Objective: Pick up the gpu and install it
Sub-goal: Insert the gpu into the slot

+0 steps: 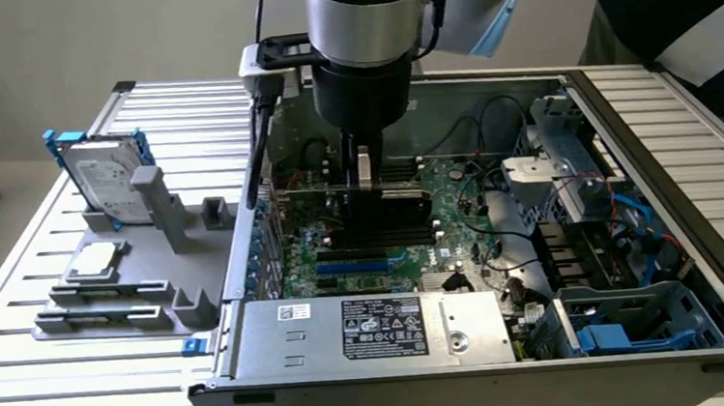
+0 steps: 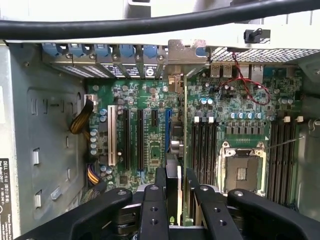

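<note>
Wrist view: gripper [image 2: 175, 189] has its jaws closed on the gpu [image 2: 173, 150], one finger on each flat face, card seen edge-on between the fingers [image 2: 160, 186]. Card stands on its long edge inside the open case [image 1: 481, 392], over the motherboard [image 2: 150, 100], lined up along the expansion slots [image 2: 140, 140] and just beside the blue slot [image 2: 167, 130]. Silver bracket [image 2: 187, 52] points at the rear slot openings. Can't tell if the edge connector is touching the slot or hovering just off it, the contact point is hidden by the card and fingers. Exterior view shows the same thing: arm straight down over the middle of the board, card gripped near mid-length, power supply [image 1: 372, 333] in front of it, hard drive [image 1: 108, 179] parked on the grey tray [image 1: 123, 280] at the exterior view's left, a person's sleeve [image 1: 696, 12] at the far corner. Handling, my read: card is light and stiff, but the glossy cover looks slippery, so a pinch across cover and board back near the middle is about right and keeps it from tilting. I'd keep the pads off the gold contacts and small components. PCB would likely flex or crack under a skewed push, so alignment matters more than force. CPU socket [image 2: 242, 172] sits open nearby, also fragile
</note>
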`<state>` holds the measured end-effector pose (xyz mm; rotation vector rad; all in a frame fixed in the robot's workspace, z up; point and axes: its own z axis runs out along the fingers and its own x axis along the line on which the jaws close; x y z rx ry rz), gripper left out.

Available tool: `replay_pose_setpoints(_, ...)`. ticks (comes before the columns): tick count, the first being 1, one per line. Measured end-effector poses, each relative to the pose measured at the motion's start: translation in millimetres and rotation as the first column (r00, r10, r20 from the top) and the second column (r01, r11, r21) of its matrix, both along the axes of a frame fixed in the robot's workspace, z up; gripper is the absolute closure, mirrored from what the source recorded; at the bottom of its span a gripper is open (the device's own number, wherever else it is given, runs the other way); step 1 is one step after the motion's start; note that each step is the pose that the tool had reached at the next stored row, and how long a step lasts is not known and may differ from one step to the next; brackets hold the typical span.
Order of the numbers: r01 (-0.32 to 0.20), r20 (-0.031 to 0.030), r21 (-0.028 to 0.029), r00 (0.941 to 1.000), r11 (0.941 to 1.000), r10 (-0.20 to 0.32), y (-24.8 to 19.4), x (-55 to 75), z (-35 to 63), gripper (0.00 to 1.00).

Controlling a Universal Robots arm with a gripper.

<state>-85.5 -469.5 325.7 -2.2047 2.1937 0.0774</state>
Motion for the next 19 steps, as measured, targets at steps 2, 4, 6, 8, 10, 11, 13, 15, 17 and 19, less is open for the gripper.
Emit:
replay_pose_setpoints(2,0.000,0.0008,-0.0001,1.0000,1.0000,0.000,0.0,-0.7,-3.3,0.73)
replay_pose_setpoints(4,0.000,0.0010,-0.0003,1.0000,1.0000,0.000,0.0,-1.3,-6.9,0.73)
replay_pose_setpoints(6,0.000,0.0010,-0.0006,1.0000,1.0000,0.000,0.0,-1.8,-10.5,0.73)
replay_pose_setpoints(8,0.000,0.0009,-0.0010,1.0000,1.0000,0.000,0.0,-2.2,-14.2,0.73)
replay_pose_setpoints(10,0.000,0.0010,-0.0011,1.0000,1.0000,0.000,0.0,-2.6,-17.9,0.73)
replay_pose_setpoints(11,0.000,0.0010,-0.0011,1.0000,1.0000,0.000,0.0,-2.9,-19.6,0.73)
replay_pose_setpoints(13,-0.001,0.0010,-0.0014,1.0000,1.0000,0.001,-0.1,-3.2,-23.2,0.73)
replay_pose_setpoints(15,-0.001,0.0010,-0.0016,1.0000,1.0000,0.001,-0.1,-3.5,-26.9,0.73)
replay_pose_setpoints(17,-0.001,0.0010,-0.0016,1.0000,1.0000,0.001,-0.1,-3.8,-30.6,0.73)
replay_pose_setpoints(19,-0.001,0.0010,-0.0017,1.0000,1.0000,0.001,-0.1,-4.1,-34.2,0.73)
